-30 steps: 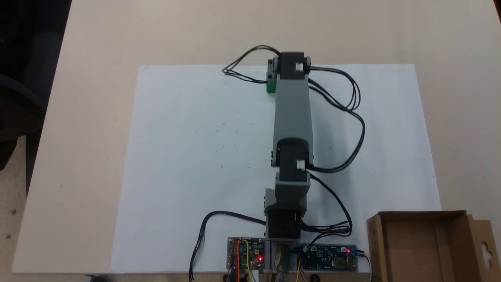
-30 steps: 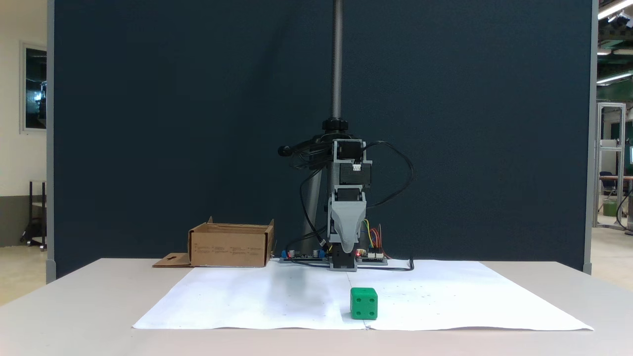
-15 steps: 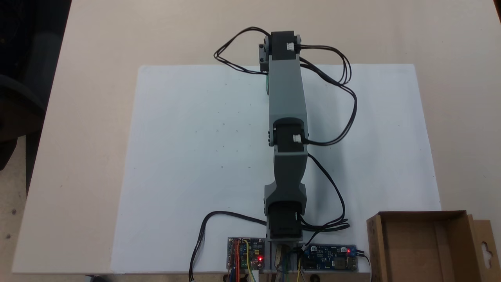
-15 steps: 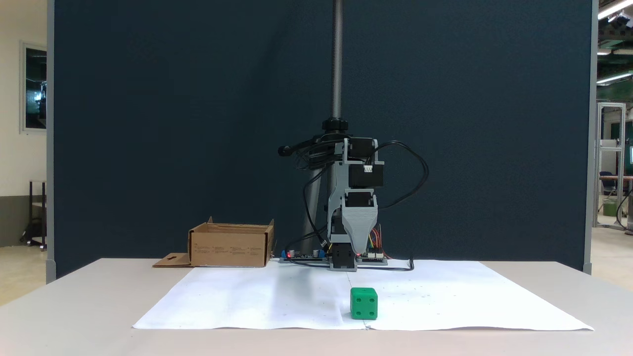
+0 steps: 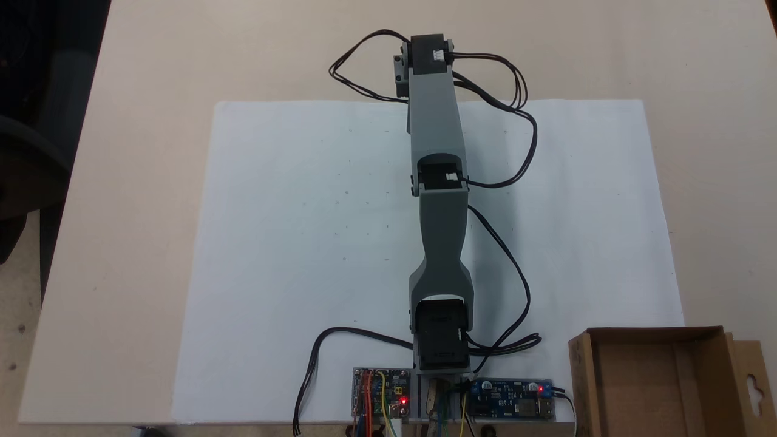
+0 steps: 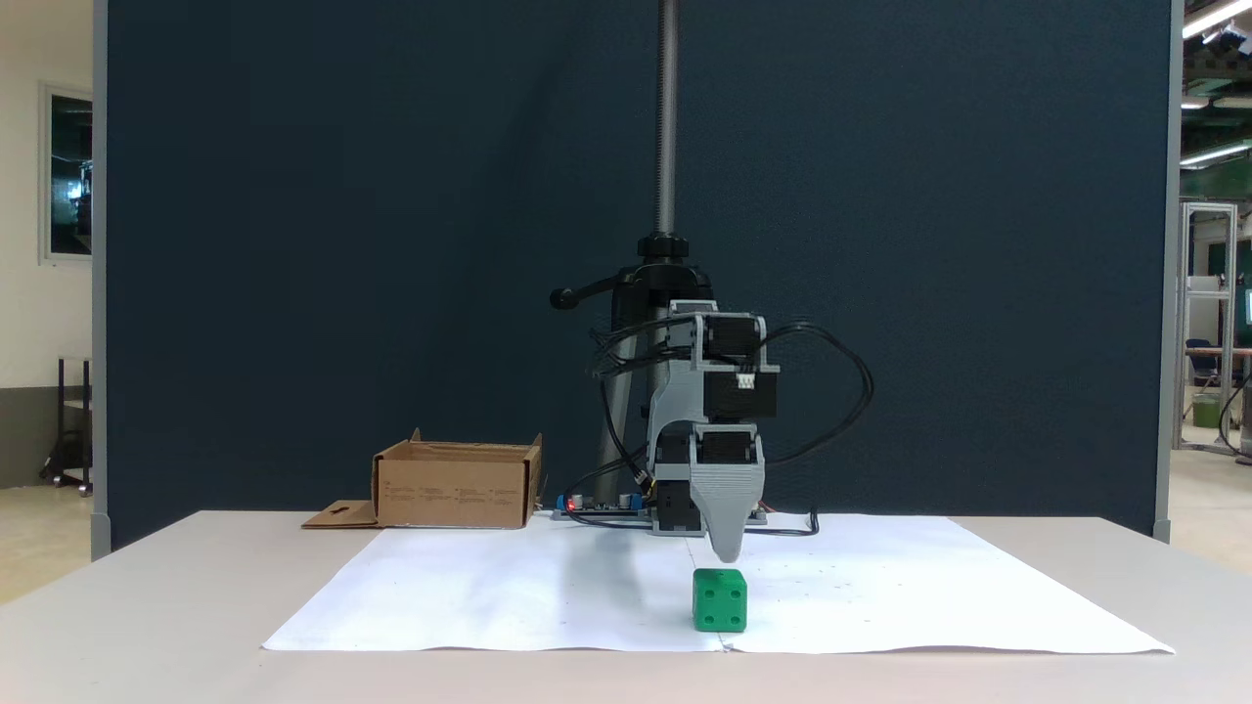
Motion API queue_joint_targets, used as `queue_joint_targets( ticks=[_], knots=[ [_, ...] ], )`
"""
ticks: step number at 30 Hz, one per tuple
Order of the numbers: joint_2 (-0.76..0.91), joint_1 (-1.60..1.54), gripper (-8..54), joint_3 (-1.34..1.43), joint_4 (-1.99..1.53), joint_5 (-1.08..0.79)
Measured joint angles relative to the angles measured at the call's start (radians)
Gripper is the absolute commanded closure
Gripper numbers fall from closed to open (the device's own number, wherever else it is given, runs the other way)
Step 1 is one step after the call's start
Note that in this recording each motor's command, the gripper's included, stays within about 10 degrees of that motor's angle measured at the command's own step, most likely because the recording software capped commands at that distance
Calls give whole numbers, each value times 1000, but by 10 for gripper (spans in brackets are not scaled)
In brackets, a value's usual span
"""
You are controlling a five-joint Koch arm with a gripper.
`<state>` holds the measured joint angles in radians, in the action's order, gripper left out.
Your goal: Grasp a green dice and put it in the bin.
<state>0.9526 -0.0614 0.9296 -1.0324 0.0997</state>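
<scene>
Presently my grey gripper (image 6: 727, 559) hangs just above the small bright green dice (image 6: 720, 599) on white paper (image 6: 880, 596); jaw spacing cannot be determined.

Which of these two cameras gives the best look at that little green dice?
The fixed view from table level: the green dice sits in plain sight on the white paper, pips visible, with the gripper just above it. In the fixed view from above, the arm covers the dice's spot.

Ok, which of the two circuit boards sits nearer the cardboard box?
The long blue board, between the arm's base and the cardboard box in a fixed view; the shorter board lies beyond the base.
</scene>
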Motion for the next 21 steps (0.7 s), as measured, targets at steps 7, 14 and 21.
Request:
queue_joint_targets(
  ticks=[7, 14, 21],
  knots=[
    [-21, 3, 40, -2, 0, 0],
    [-54, 3, 40, -2, 0, 2],
    [-101, 3, 41, 0, 3, 2]
  ],
)
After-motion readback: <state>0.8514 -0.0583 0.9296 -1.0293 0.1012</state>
